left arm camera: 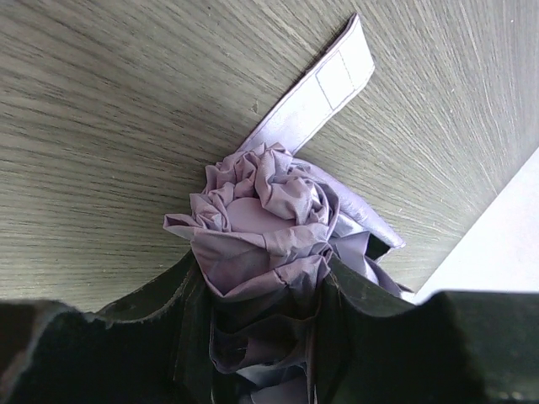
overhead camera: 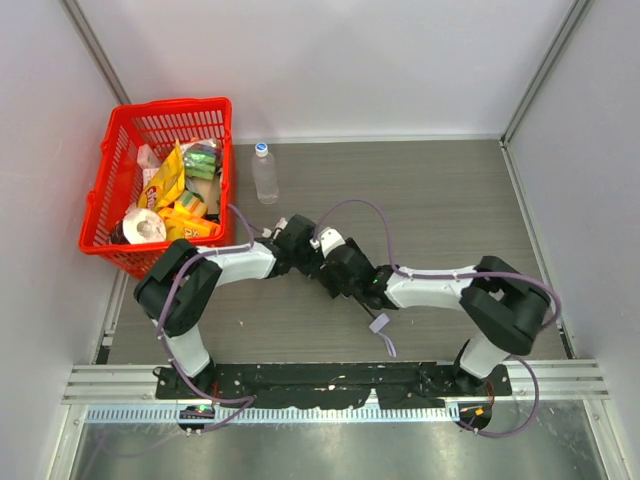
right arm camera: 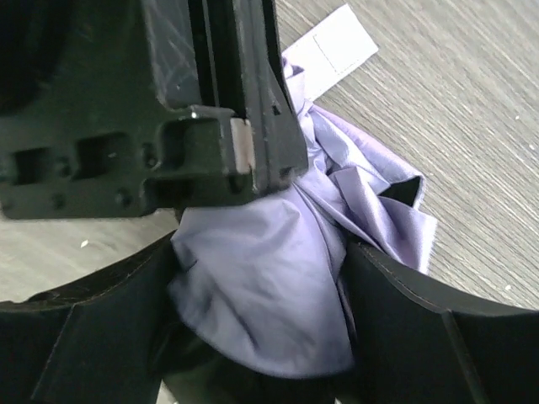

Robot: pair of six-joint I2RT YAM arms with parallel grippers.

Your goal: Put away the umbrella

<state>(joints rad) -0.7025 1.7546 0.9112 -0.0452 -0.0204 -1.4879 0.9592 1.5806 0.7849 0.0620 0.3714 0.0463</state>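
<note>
- Top external view: a red basket of packets stands far left, with a bottle just right of it.
- Both arms meet mid-way across the table.
- Left tool is clamped on the umbrella, on its bunched lavender fabric; the strap lies on the table.
- Right tool is spread wide, with fabric loose between its fingers.

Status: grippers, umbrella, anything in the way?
Left gripper clamped on bunched pale lavender fabric umbrella. Right gripper jaws wide, fabric loose between. Clear plastic bottle and red plastic basket far left, apart.
</note>
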